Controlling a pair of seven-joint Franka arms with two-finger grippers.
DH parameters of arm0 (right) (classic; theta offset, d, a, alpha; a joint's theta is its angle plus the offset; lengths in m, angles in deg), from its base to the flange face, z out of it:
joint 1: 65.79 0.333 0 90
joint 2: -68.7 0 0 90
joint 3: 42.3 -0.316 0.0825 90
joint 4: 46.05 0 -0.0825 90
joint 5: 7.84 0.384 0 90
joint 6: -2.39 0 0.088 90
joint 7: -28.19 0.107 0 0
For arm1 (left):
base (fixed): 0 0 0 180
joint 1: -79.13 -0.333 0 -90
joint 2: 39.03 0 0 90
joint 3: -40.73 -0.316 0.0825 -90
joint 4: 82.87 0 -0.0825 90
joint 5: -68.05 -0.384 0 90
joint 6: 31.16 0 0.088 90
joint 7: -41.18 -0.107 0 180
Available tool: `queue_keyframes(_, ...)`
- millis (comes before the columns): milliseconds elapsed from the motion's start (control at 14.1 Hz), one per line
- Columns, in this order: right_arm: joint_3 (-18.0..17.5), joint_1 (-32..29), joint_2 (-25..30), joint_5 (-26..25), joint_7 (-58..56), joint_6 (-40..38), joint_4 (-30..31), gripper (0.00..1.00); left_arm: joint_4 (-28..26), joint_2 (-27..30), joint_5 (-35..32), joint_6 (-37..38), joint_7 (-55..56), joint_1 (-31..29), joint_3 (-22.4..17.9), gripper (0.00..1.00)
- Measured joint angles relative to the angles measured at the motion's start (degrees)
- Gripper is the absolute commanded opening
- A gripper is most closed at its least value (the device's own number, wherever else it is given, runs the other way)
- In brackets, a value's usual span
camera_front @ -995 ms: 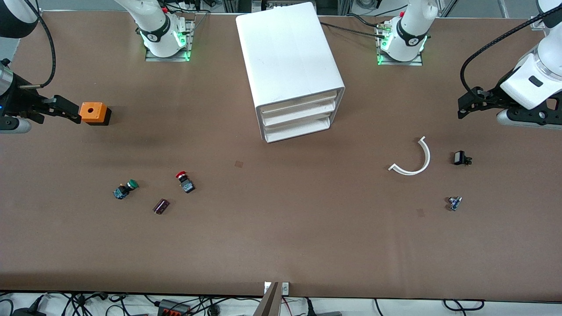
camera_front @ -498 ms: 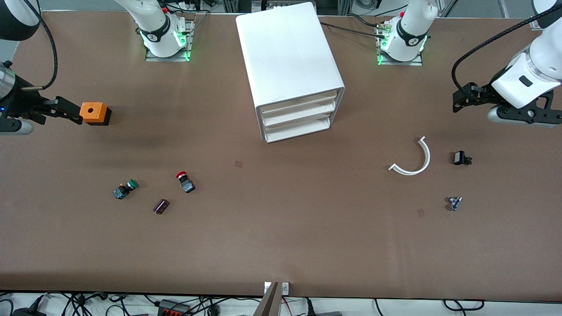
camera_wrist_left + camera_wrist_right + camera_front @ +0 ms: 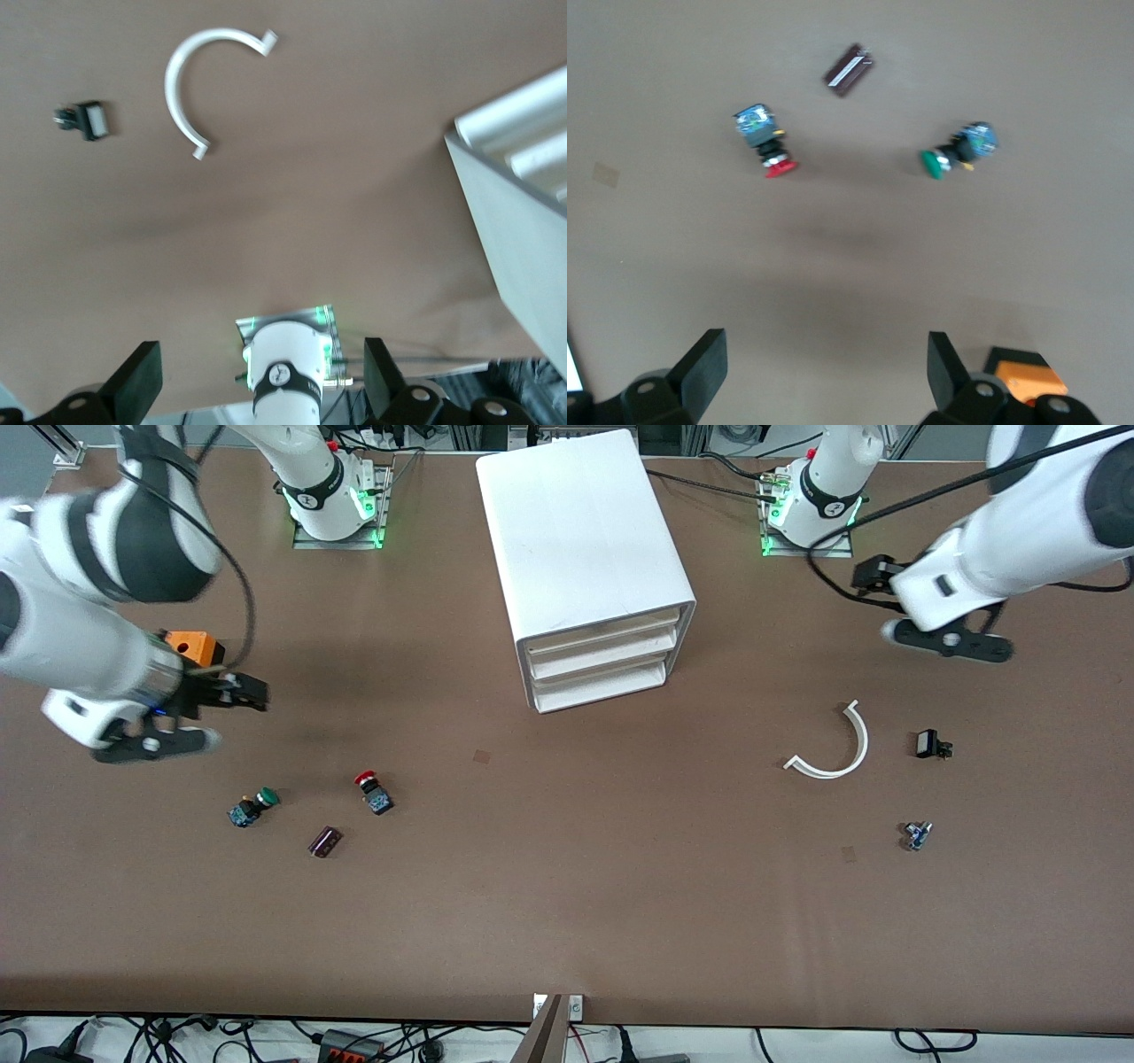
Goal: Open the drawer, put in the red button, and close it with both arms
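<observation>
- Front view: brown table (image 3: 567, 921) carrying a white cabinet (image 3: 580, 522) at the middle of its robot-side edge, drawer fronts facing the camera.
- Three drawers stacked; the drawer (image 3: 602, 657) wanted is the middle one, flush with its neighbours, shut.
- Right arm's gripper (image 3: 244, 691) hangs over the table toward the right arm's end, just beside an orange box (image 3: 197, 646); jaws apart, nothing between them.
- Left gripper (image 3: 870, 574) is over the table near the left arm's base, jaws apart, empty.
- White curved strip (image 3: 837, 748) lies toward the left arm's end, two small dark parts near it.
- Red button (image 3: 372, 791) lies on its side toward the right arm's end, nearer the camera than the orange box, well apart from the cabinet. Right wrist view shows it (image 3: 766, 146) clear of the green-capped switch (image 3: 957, 152) and a small dark block (image 3: 849, 69).
- Step in hand, as I judge: approach only; drawer not yet opened, button untouched.
- Next move likely calls for a gripper to reach the middle drawer's front lip, avoiding the top and bottom ones, and pull straight out.
</observation>
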Motion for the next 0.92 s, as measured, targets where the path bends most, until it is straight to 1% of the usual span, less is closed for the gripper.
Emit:
queue_keyframes(71,-0.1,1.0,-2.2,0.3,0.1,0.3,-0.6,1.00,0.0,-0.8,0.7,0.2,0.0,0.6,1.3,1.00)
queue_keyframes(142,-0.1,1.6,-4.7,1.4,0.1,1.4,-1.3,1.00,-0.1,-1.8,3.2,0.1,0.1,0.9,2.1,1.00)
queue_keyframes(284,-0.2,2.4,-10.4,3.1,-0.1,4.6,-3.9,1.00,-0.3,-4.8,11.5,-1.8,0.0,0.2,2.3,1.00)
queue_keyframes(427,-0.7,2.5,-16.1,4.5,-0.8,7.7,-7.1,1.00,-0.4,-7.8,19.4,-6.1,-2.1,-1.4,2.2,1.00)
queue_keyframes(569,-1.7,2.7,-21.2,4.8,-1.9,10.8,-9.9,1.00,-0.7,-11.2,25.3,-11.4,-8.9,-2.2,2.1,1.00)
queue_keyframes(711,-2.0,3.0,-25.3,4.8,-4.9,14.0,-11.4,1.00,-1.0,-15.2,31.0,-16.4,-17.0,-2.3,2.1,1.00)
queue_keyframes(924,-2.0,3.0,-29.4,4.8,-9.4,16.4,-12.3,1.00,-2.8,-20.8,39.7,-23.2,-26.5,-2.2,2.2,1.00)
